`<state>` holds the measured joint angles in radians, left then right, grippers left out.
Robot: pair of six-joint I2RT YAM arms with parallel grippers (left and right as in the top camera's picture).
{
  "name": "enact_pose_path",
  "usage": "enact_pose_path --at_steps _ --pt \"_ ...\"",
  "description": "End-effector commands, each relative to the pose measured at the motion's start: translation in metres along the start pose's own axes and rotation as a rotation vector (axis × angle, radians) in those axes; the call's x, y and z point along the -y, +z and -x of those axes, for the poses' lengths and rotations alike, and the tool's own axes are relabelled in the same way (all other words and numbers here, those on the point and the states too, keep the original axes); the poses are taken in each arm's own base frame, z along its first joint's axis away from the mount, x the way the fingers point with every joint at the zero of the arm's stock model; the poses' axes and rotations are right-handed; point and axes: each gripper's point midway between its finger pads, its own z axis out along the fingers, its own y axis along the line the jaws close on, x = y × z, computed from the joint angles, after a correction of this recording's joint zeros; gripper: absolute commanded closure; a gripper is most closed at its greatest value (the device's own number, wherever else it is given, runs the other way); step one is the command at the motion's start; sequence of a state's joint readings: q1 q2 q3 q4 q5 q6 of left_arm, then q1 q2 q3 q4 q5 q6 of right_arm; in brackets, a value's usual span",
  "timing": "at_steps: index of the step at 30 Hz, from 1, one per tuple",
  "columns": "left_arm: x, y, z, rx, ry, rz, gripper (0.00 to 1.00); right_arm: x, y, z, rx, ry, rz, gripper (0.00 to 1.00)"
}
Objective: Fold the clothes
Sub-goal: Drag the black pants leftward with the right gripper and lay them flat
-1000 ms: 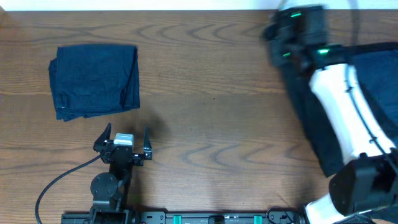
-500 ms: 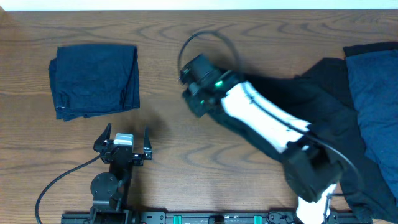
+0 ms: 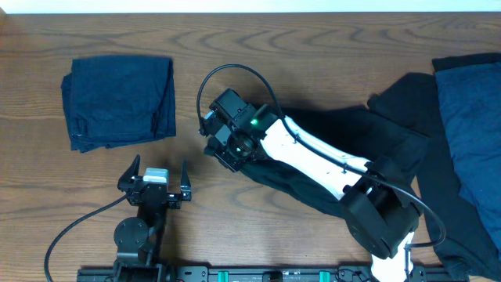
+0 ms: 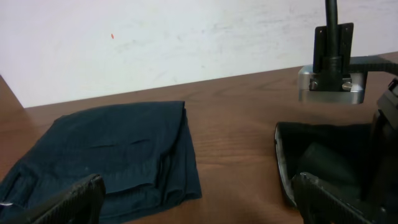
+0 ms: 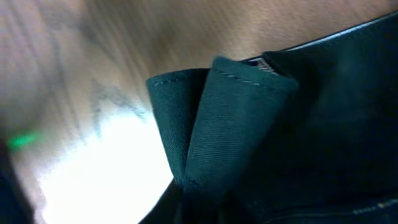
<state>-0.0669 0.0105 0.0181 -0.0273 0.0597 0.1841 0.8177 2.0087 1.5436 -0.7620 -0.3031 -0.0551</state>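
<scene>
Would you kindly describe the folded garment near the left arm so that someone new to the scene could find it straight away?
On the wooden table, look to the far-left area, just beyond the left pincer. There lies the navy garment, alone. Unlike the rumpled black garment mid-table and the loose blue cloth at the right edge, it is folded into a neat square.
</scene>
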Motion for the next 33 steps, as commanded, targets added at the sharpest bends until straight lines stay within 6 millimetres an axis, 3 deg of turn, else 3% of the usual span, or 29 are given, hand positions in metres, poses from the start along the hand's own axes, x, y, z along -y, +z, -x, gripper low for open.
enact_pose_path --at_steps 1,2,5,8,12,18,20,21,25,28,33 --pt "0.000 0.001 -0.016 -0.050 0.005 0.000 0.02 -0.013 -0.021 0.013 0.059 -0.024 0.071 0.82" --pt "0.000 0.001 -0.016 -0.050 0.005 0.000 0.02 -0.012 -0.025 0.014 0.067 -0.021 0.076 0.80" --pt "0.000 0.001 -0.016 -0.050 0.005 0.000 0.02 -0.013 -0.043 0.016 0.091 -0.013 0.092 0.52" --pt "0.000 0.001 -0.016 -0.050 0.005 0.000 0.02 -0.008 -0.069 0.017 0.123 -0.021 0.072 0.48" --pt "0.000 0.001 -0.016 -0.050 0.005 0.000 0.02 0.029 -0.120 0.010 0.178 0.055 -0.053 0.47" --pt "0.000 0.001 -0.016 -0.050 0.005 0.000 0.02 0.114 -0.204 -0.039 0.222 0.324 -0.254 0.57" --pt "0.000 0.001 -0.016 -0.050 0.005 0.000 0.02 0.144 -0.221 -0.062 0.217 0.425 -0.303 0.67" --pt "0.000 0.001 -0.016 -0.050 0.005 0.000 0.02 0.161 -0.229 -0.077 0.211 0.486 -0.324 0.77" --pt "0.000 0.001 -0.016 -0.050 0.005 0.000 0.02 0.209 -0.241 -0.120 0.189 0.660 -0.363 0.98" --pt "0.000 0.001 -0.016 -0.050 0.005 0.000 0.02 0.239 -0.239 -0.144 0.169 0.745 -0.380 0.99" --pt "0.000 0.001 -0.016 -0.050 0.005 0.000 0.02 0.286 -0.218 -0.171 0.131 0.800 -0.384 0.99"
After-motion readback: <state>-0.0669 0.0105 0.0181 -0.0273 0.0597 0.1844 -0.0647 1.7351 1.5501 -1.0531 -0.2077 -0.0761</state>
